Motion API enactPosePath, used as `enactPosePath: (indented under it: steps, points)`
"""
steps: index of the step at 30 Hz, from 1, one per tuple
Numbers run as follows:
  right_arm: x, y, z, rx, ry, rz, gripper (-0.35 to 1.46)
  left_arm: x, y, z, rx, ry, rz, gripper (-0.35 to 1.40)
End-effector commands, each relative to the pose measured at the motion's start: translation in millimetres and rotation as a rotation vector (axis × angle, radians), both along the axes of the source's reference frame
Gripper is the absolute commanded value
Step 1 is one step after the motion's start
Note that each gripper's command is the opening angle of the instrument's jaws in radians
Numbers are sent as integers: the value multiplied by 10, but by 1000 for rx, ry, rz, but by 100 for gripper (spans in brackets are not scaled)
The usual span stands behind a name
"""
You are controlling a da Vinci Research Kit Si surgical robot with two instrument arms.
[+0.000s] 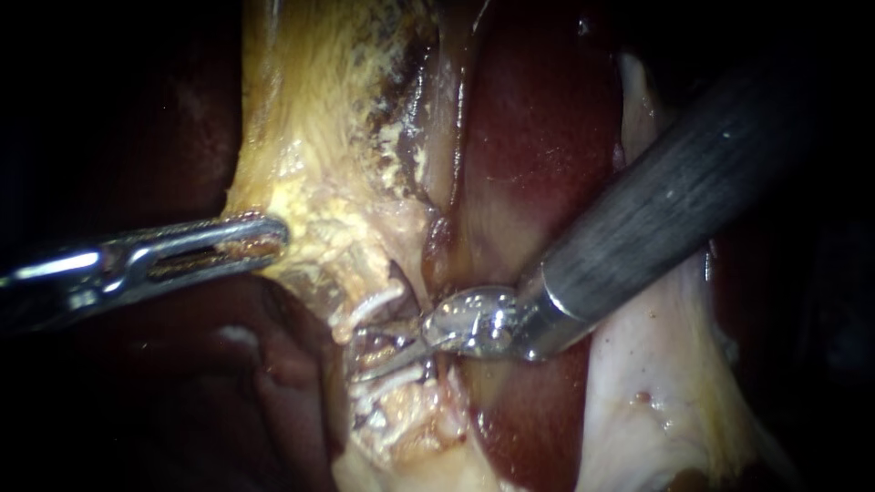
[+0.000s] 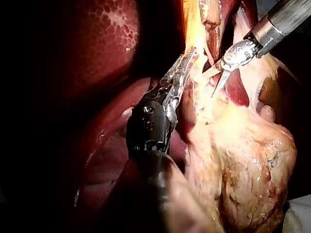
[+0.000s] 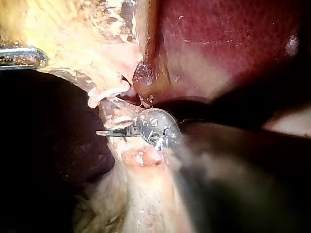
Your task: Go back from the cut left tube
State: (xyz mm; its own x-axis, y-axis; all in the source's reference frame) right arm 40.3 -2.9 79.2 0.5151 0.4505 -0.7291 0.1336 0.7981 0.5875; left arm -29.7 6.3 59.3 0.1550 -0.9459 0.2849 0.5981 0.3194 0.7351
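The right instrument's (image 1: pixel 390 357) blades stand slightly apart, holding nothing, and lie between the white clips (image 1: pixel 369 308). There the tube (image 1: pixel 369 341) looks still whole. The left instrument (image 1: pixel 262 244) is clamped on yellow fat (image 1: pixel 319 196), probably to keep the tube stretched clear of the liver (image 1: pixel 538 137).

Dark maroon liver (image 1: pixel 538 137) glistens at upper centre beside butter-yellow, white-flecked fatty tissue (image 1: pixel 310 137). The left instrument (image 1: pixel 273 239) shines silver, its slot rust-brown. The right instrument (image 1: pixel 387 360) shows a streaked grey shaft and a mirror-bright tip. A clip (image 1: pixel 375 305) is white. Pale honeycomb mottling marks the liver in the left wrist view.
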Motion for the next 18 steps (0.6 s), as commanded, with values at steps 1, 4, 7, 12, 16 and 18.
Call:
enactPosePath:
  steps: [1,4,7,12,16,18]
  points:
    - [-2,1,-2,-16,9,8,138,0,0,3,1,-1,2,-35]
    - [-11,0,-8,-64,23,6,143,3,2,7,1,-2,4,-35]
    - [-29,-2,-10,-117,33,8,143,5,4,9,2,-5,7,-35]
    - [-63,5,-19,-211,17,18,143,8,6,12,1,-4,6,-35]
    - [-90,28,-39,-272,3,39,143,8,6,14,0,-4,7,-35]
    - [-107,41,-54,-300,-6,47,143,9,7,14,0,-4,7,-35]
